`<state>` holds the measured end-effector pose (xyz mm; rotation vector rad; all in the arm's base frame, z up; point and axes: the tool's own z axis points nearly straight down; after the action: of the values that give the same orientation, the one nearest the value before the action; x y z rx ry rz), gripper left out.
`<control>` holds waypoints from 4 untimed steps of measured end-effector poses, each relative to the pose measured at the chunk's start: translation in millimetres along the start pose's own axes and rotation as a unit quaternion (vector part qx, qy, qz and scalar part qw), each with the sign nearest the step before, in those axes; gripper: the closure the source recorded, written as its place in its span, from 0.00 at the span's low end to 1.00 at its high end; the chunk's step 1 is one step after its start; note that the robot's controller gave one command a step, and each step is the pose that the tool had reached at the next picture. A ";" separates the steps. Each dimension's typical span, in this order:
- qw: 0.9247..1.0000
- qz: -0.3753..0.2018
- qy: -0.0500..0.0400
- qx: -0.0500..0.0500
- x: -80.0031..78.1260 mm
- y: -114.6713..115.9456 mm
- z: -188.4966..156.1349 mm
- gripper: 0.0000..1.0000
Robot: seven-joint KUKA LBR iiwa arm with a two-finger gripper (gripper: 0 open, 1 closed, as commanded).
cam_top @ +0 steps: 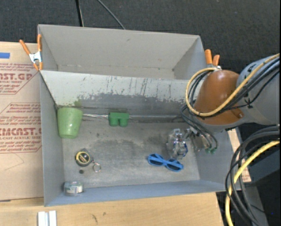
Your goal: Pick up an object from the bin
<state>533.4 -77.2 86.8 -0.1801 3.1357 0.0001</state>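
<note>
The end effector [179,144] hangs low over the floor of the grey bin [131,147], toward the 3 o'clock side, close to the right wall. Above it sit the arm's orange cover [217,98] and loops of yellow and black cable [193,86]. It is a small cluster of shiny metal parts, and whether it stands apart or together cannot be told from this angle. Nothing can be seen gripped in it.

The thing nearest to it is a flat blue piece shaped like a pair of glasses [165,162], lying on the bin floor at about 4 o'clock, just beside the end effector on its 7 o'clock side. Whether the two touch cannot be made out.

The other things lie well apart from it. A green cup [69,121] lies tilted against the left wall at 9 o'clock. A small green block [118,119] rests by the back wall at about 12 o'clock. A round black and yellow disc [82,157] lies at 8 o'clock with a small metal ring [96,166] just beside it. A small grey lump [72,188] sits in the corner at 7 o'clock.
</note>
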 end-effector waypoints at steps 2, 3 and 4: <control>1.000 0.000 0.000 0.000 0.0 0.0 0.0 1.00; 1.000 0.000 0.000 0.000 0.0 0.0 0.0 0.00; 0.990 0.140 0.002 -0.001 31.5 3.1 18.0 0.00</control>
<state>501.7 -77.8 68.8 0.2598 3.1336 0.0019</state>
